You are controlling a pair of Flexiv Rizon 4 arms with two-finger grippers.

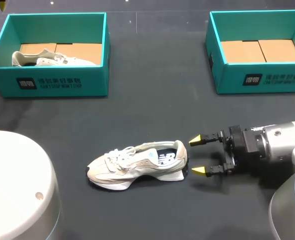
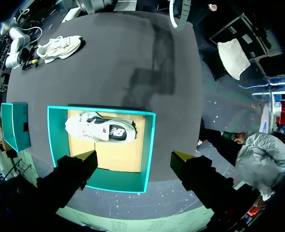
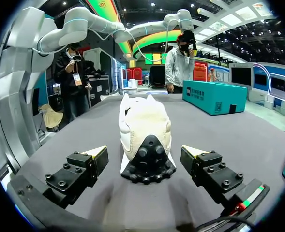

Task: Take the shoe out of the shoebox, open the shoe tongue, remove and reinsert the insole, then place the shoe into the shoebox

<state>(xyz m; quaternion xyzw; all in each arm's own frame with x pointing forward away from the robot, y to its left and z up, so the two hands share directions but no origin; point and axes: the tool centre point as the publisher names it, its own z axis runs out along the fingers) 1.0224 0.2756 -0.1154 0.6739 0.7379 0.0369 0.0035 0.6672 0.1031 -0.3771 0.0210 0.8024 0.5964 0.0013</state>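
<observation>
Cream mesh sneaker [image 1: 132, 162] upright on dark table [image 1: 152, 100], heel just ahead of right gripper [image 1: 198, 155], fingers spread and empty, left gripper [image 2: 133, 159] likewise spread above teal cardboard shoebox [image 2: 118, 181]

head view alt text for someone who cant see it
A pale sneaker stands on the dark table, heel toward the right gripper, its fingers open. Behind it are two teal shoeboxes; the left one holds another shoe.

Dark grey matte table [image 1: 152, 95], plain surface, evenly lit from above, soft shadows. Faint seam [image 1: 136, 22] near far edge, perhaps joined panels.
</observation>
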